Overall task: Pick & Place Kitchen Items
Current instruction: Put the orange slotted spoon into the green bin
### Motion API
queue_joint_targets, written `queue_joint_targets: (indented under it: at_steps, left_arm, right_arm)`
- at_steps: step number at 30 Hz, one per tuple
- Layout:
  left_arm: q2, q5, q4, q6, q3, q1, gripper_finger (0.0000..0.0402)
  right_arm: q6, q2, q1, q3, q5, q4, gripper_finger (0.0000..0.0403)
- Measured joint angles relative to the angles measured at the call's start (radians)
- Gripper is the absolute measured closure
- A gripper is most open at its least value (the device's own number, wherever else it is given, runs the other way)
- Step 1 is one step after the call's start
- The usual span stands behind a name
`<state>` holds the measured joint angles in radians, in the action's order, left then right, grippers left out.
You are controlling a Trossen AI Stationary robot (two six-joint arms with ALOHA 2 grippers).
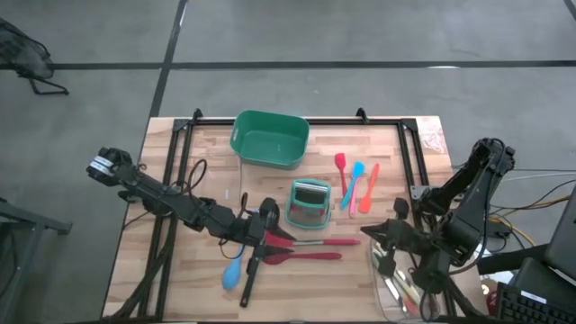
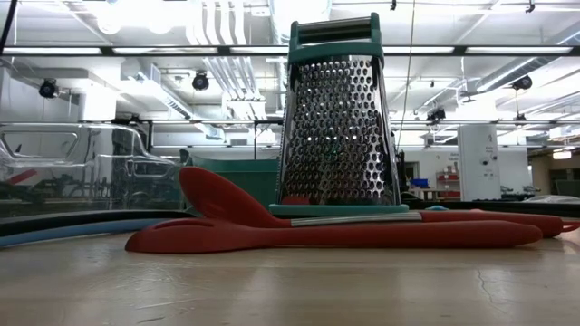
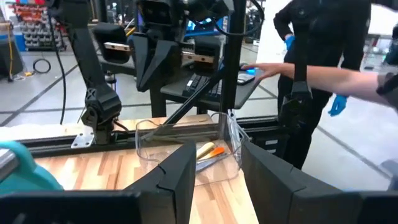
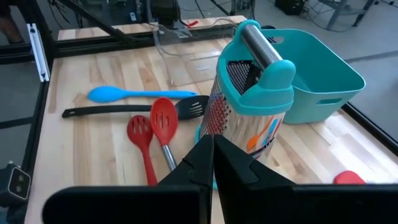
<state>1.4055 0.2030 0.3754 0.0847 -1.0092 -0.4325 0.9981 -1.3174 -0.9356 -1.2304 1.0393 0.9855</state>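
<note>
Two red slotted spoons (image 1: 306,247) lie near the table's middle, with a black slotted spoon (image 1: 256,261) and a blue spoon (image 1: 234,270) to their left. All rest flat on the wood. Four small spatulas (image 1: 355,184), red, blue, pink and orange, lie right of a teal box grater (image 1: 309,202). My left gripper (image 1: 270,227) hovers level over the spoons' heads, open (image 3: 214,180), with nothing between its fingers. My right gripper (image 1: 367,230) hangs shut (image 4: 211,163) above the table, right of the red spoons' handles, holding nothing.
A green tub (image 1: 270,138) stands at the far middle. A clear tray (image 3: 186,140) holding several utensils sits at the near right, under my right arm. Another clear tray (image 4: 186,50) sits on the table's left part. A person (image 3: 323,62) with blue gloves stands beyond the right edge.
</note>
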Motion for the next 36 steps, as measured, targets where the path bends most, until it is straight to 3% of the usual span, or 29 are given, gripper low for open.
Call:
queue_joint_targets:
  at_steps: [20, 36]
  left_arm:
    - [0.0, 0.024, 0.025, 0.133, 0.0, 0.059, 0.0266]
    - [0.0, 0.033, 0.028, 0.133, 0.0, 0.059, 0.0266]
  right_arm:
    - [0.0, 0.0, 0.0, 0.0, 0.0, 0.0, 0.0394]
    - [0.0, 0.0, 0.0, 0.0, 0.0, 0.0, 0.0394]
